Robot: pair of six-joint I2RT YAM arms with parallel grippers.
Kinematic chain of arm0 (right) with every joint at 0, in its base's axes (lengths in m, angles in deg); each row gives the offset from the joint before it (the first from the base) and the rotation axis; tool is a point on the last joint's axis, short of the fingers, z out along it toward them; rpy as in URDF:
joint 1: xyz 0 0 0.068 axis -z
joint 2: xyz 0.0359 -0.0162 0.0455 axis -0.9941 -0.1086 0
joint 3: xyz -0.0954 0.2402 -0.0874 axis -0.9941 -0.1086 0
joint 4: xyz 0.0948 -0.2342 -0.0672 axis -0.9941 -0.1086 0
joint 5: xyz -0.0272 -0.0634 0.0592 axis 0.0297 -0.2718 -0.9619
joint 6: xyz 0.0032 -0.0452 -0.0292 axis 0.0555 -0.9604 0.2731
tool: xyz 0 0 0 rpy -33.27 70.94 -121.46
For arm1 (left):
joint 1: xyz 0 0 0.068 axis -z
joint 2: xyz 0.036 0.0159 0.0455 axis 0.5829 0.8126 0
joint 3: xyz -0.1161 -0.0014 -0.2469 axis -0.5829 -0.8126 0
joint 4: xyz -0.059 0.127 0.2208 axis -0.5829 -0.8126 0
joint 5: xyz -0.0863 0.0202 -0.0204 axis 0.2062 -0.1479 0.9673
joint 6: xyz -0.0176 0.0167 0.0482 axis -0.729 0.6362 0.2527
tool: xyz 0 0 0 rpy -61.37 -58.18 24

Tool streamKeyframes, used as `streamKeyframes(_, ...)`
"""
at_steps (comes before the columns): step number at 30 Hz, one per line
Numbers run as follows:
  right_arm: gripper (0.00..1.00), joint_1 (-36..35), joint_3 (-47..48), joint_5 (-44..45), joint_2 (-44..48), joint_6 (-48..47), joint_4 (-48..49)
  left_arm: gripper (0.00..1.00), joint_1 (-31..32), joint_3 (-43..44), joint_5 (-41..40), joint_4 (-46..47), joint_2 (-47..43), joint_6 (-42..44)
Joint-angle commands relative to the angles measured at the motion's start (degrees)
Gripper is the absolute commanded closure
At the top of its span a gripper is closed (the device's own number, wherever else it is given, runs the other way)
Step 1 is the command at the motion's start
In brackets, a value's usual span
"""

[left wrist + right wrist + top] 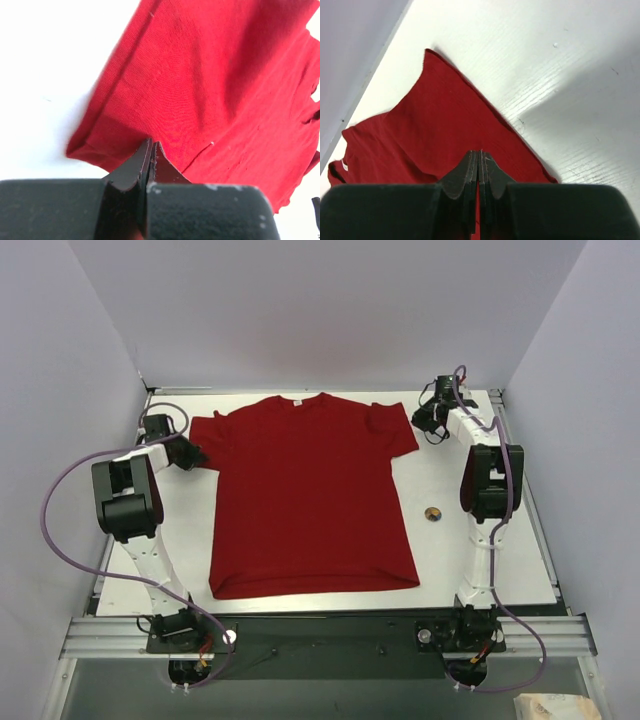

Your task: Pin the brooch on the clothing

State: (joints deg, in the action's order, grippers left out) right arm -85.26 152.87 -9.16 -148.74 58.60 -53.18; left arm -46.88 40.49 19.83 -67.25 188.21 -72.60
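The clothing (pixel 305 500), a red T-shirt, lies flat on the white table with its neck at the far side. The brooch (pixel 433 514), a tiny round orange and dark badge, lies on the table right of the shirt, near the right arm. My left gripper (pixel 193 456) is at the shirt's left sleeve. In the left wrist view its jaws (pixel 151 142) are shut, with the tips on the sleeve cloth (pixel 215 90). My right gripper (pixel 420 420) is at the right sleeve. In the right wrist view it (pixel 480 151) is shut over the sleeve (pixel 435 130), with red showing between the fingers.
Grey walls close in the table (pixel 470 570) on the left, back and right. A metal rail (pixel 330 635) runs along the near edge by the arm bases. Purple cables loop beside both arms. The white neck label (pixel 296 401) marks the collar.
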Motion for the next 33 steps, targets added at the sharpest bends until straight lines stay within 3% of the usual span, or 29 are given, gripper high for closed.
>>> streamKeyframes(1,1.00,0.53,2.92,-2.09,-1.99,5.40,-5.96,1.00,-0.64,3.68,-0.92,-1.07,0.92,0.93)
streamKeyframes(16,1.00,4.92,-4.99,-5.25,-1.91,11.64,-7.99,1.00,-0.11,12.39,-13.12,-17.50,4.18,8.93)
streamKeyframes(24,1.00,7.21,-10.71,-4.28,-0.06,11.29,-7.81,1.00,-0.20,8.70,-18.67,-17.78,1.19,9.72)
streamKeyframes(28,1.00,7.30,-12.03,-4.19,1.52,8.66,-7.02,1.00,0.32,7.91,-17.19,-15.16,-1.88,10.60)
streamKeyframes(33,1.00,6.16,-12.38,-2.18,6.08,3.66,-6.84,1.00,8.48,10.01,-22.45,-16.28,-9.43,13.76)
